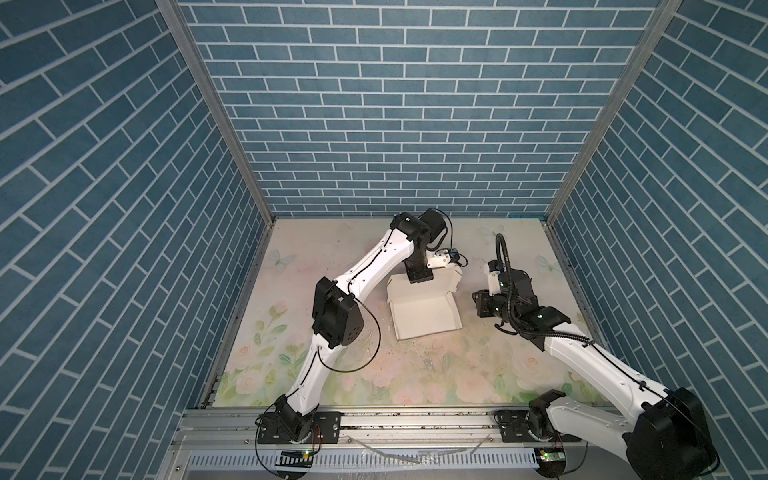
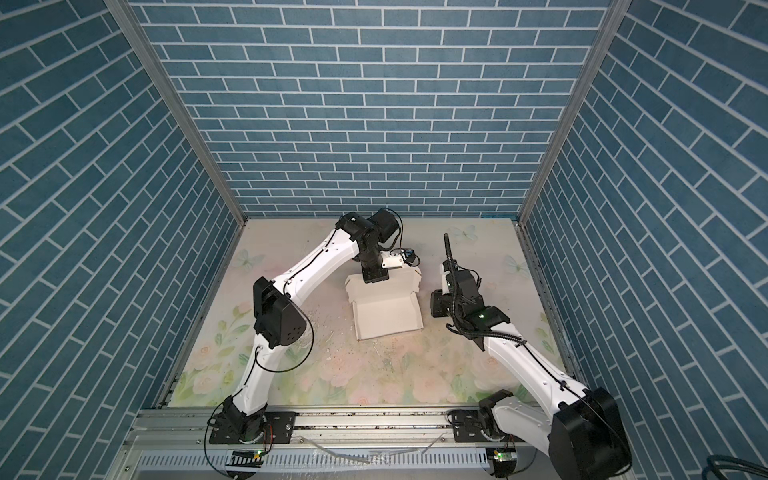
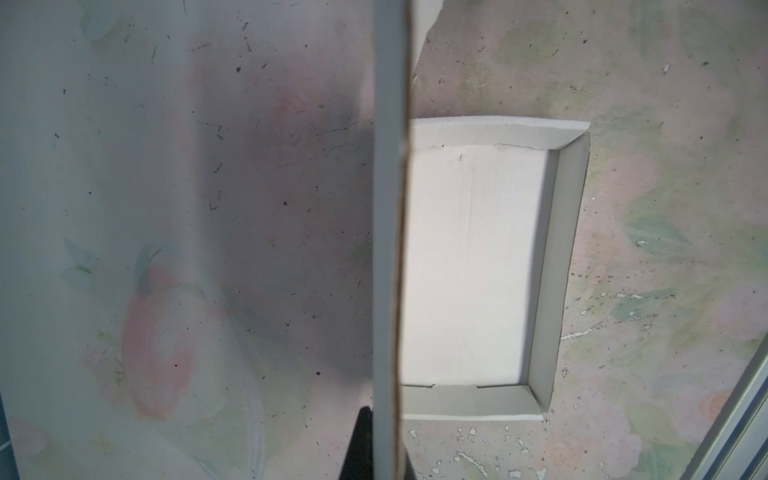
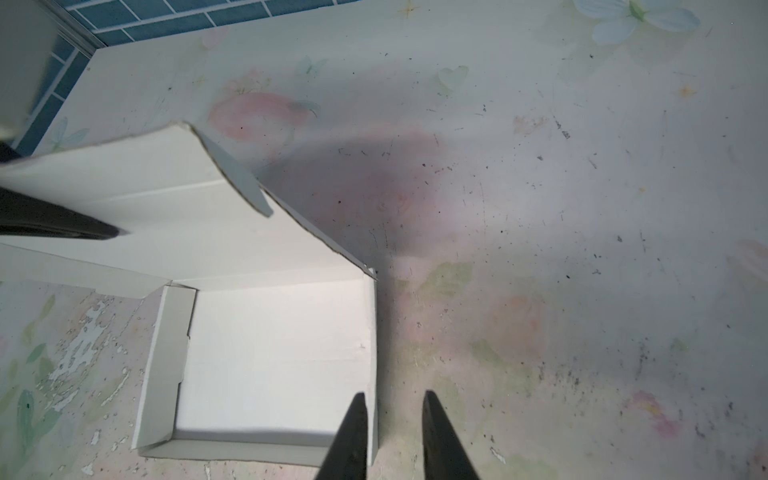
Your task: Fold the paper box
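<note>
The left tool (image 1: 420,278) is clamped shut on the raised far lid (image 4: 166,195) of the box (image 1: 424,316), which sits around the middle of the table (image 1: 415,374), its inside facing up. Just right of it, the right tool (image 4: 392,401) hangs with fingers parted, gripping nothing; it is to the right of the box, well above the table and clear of the wall (image 4: 372,332).

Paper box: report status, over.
Left hand shut on paper box lid, lid raised. Right hand open, empty, beside the side wall. Lid not yet closed. Nothing blocking it.
</note>
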Action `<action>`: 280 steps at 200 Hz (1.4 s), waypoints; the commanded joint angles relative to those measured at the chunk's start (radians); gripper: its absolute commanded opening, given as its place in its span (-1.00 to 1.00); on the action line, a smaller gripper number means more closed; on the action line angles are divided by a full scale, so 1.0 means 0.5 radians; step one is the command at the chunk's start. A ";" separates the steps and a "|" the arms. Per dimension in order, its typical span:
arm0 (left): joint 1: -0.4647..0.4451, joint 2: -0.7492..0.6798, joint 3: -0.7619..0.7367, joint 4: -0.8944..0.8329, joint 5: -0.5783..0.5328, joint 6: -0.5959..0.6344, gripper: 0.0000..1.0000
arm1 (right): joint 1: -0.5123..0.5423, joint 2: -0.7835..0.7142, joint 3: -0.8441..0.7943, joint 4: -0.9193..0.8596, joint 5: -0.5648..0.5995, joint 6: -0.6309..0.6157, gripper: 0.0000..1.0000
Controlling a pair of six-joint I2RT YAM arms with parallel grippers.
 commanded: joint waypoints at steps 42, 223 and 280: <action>-0.010 0.006 -0.035 0.078 0.052 -0.057 -0.53 | -0.006 0.189 0.122 0.129 -0.018 -0.141 -0.45; -0.018 -0.106 -0.286 0.298 0.125 -0.188 -0.60 | -0.009 0.606 0.391 0.453 -0.275 -0.361 -0.51; -0.017 -0.114 -0.321 0.388 0.090 -0.274 -0.62 | -0.008 0.561 0.346 0.463 -0.276 -0.312 -0.86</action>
